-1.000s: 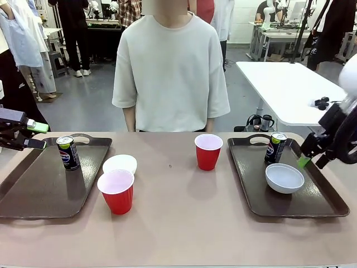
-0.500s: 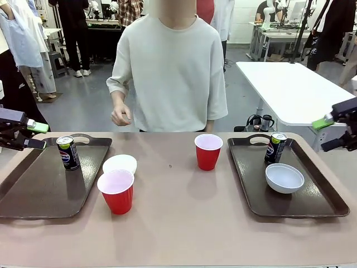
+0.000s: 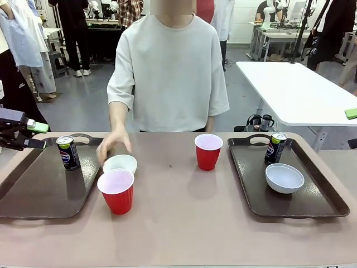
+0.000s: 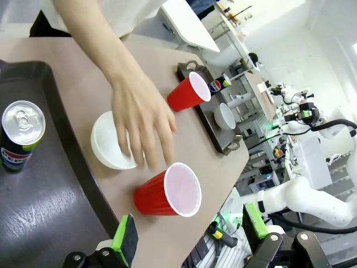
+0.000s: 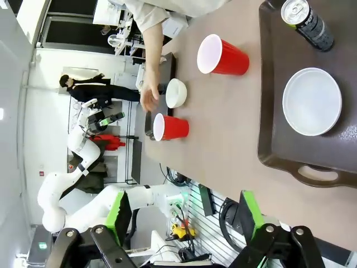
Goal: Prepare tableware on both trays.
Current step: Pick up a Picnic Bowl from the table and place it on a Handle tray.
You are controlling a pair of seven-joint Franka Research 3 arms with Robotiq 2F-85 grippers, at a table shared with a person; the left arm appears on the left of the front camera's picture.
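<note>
The left tool (image 3: 39,135) hangs spread wide and empty at the outer rim of a dark brown rectangular plastic tray (image 3: 33,190). Just past its tips, a slim dark Pepsi soda can (image 3: 68,152) stands on that tray. Farther out on the desk (image 3: 184,223), a person's hand (image 3: 113,146) hovers over a small round white bowl (image 3: 120,163), with a red plastic cup (image 3: 117,191) just beside it. The right tool (image 5: 184,218), equally wide and empty, is off the outer side of the second brown tray (image 3: 290,206). That tray carries a second can (image 3: 275,147) and a second white bowl (image 3: 284,178). The other red cup (image 3: 208,151) stands on the desk beside that tray.
</note>
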